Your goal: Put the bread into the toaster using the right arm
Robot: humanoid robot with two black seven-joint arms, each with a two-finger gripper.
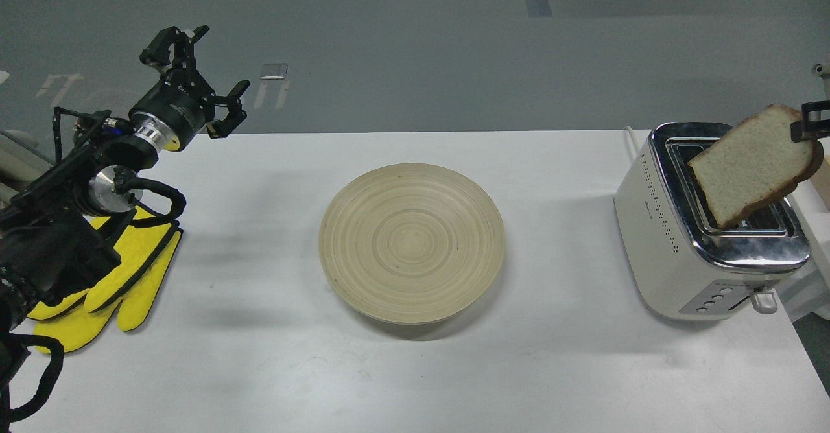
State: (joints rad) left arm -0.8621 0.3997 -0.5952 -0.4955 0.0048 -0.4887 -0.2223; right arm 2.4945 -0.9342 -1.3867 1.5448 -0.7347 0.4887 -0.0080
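Note:
A slice of pale bread (pixel 752 164) with a brown crust hangs tilted over the slots of the cream-white toaster (pixel 687 238) at the table's right end. Its lower corner is at the chrome top, over the slot area. My right gripper (pixel 806 127) enters at the right edge, only its black tip showing, and is shut on the bread's upper right corner. My left gripper (pixel 206 76) is open and empty, held above the table's far left corner.
A round wooden plate (pixel 412 242) sits at the middle of the white table (pixel 259 355). Yellow oven mitts (pixel 123 277) lie at the left under my left arm. The toaster's lever and buttons (pixel 746 298) face the front.

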